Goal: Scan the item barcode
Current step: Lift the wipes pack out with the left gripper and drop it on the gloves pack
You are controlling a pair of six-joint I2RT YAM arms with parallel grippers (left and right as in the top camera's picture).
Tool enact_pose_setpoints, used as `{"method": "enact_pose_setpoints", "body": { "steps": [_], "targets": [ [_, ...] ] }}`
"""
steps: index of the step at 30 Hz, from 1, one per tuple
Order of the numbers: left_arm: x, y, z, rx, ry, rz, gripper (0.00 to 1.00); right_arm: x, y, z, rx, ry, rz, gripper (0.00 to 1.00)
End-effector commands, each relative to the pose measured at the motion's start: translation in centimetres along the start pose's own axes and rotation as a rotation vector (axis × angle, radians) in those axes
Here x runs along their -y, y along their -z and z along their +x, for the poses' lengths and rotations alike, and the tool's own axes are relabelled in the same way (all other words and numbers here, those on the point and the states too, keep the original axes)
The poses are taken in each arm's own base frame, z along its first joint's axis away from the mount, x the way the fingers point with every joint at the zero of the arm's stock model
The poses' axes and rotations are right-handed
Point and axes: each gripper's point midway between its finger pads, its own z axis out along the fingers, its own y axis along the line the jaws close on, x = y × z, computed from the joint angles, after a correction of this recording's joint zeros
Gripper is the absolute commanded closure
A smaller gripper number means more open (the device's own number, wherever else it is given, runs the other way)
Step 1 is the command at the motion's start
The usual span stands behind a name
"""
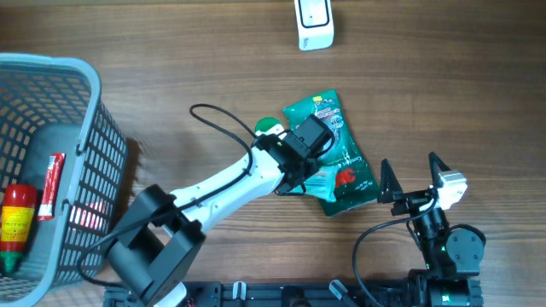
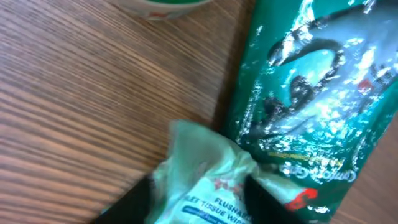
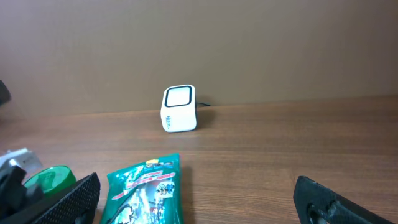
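Left pincer (image 2: 199,198) straddles the pale wipes pack (image 2: 205,165) on the surface (image 2: 81,93); its grip is unclear. The scanner (image 1: 314,24) sits well beyond, so a lift seems needed. Right pincer (image 1: 412,175) gapes empty.

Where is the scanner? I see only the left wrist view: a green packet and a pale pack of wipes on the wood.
Observer: The white scanner stands past the green packet, farther from the robot, apart from it.
Operator: What is the other arm doing?
Observer: The right tool is open, just right of the packet, holding nothing.
Operator: What is on the left side?
Observer: A grey basket stands there, with a red and yellow bottle inside.
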Motion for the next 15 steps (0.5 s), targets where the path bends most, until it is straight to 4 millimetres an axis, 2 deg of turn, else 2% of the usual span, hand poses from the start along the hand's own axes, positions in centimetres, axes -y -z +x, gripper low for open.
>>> {"method": "enact_pose_setpoints", "body": {
  "steps": [1, 3, 8, 10, 15],
  "targets": [
    [2.0, 3.5, -0.2, 0.019, -0.073, 0.111, 0.04, 0.0, 0.0, 0.0, 0.002, -0.013, 0.004, 0.0],
    [2.8, 5.2, -0.5, 0.037, -0.138, 0.159, 0.05, 0.0, 0.0, 0.0, 0.002, -0.013, 0.004, 0.0],
    [4.6, 11.9, -1.7, 0.154, -0.3, 0.316, 0.03, 0.0, 0.0, 0.0, 0.002, -0.013, 0.004, 0.0],
    [4.7, 14.3, -2.5, 0.223, -0.333, 0.354, 0.02, 0.0, 0.0, 0.0, 0.002, -0.013, 0.004, 0.0],
    [3.7, 21.9, -5.6, 0.493, -0.422, 0.425, 0.0, 0.0, 0.0, 0.0, 0.002, -0.013, 0.004, 0.0]
  ]
}}
